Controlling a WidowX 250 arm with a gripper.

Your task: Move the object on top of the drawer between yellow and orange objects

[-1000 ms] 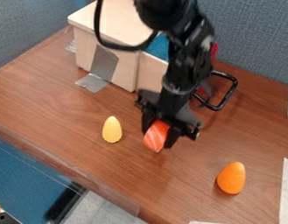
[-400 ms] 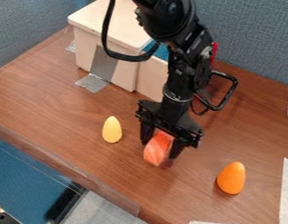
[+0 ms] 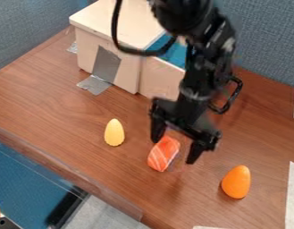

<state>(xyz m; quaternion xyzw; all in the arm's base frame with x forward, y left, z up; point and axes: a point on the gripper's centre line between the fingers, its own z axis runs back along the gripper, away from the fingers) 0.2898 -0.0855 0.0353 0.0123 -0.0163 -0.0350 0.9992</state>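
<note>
Tool (image 3: 173,151) hangs low over the wooden tabletop (image 3: 47,98), its fingers spread wide around a striped salmon-coloured piece (image 3: 162,154) with no grip on it, as the piece lies between a yellow egg-shaped object (image 3: 114,133) and an orange one (image 3: 236,182), in from the tabletop's lower-left edge

Striped block (image 3: 163,154) between yellow piece (image 3: 114,133) and orange piece (image 3: 236,182).
Block: salmon-pink with white stripes, lying aslant on the tabletop (image 3: 59,96), nearer the yellow piece. Yellow piece: egg-shaped, textured. Orange piece: egg-shaped, smooth. Drawer (image 3: 159,80): pale wood, blue interior, open, located farther back.
</note>
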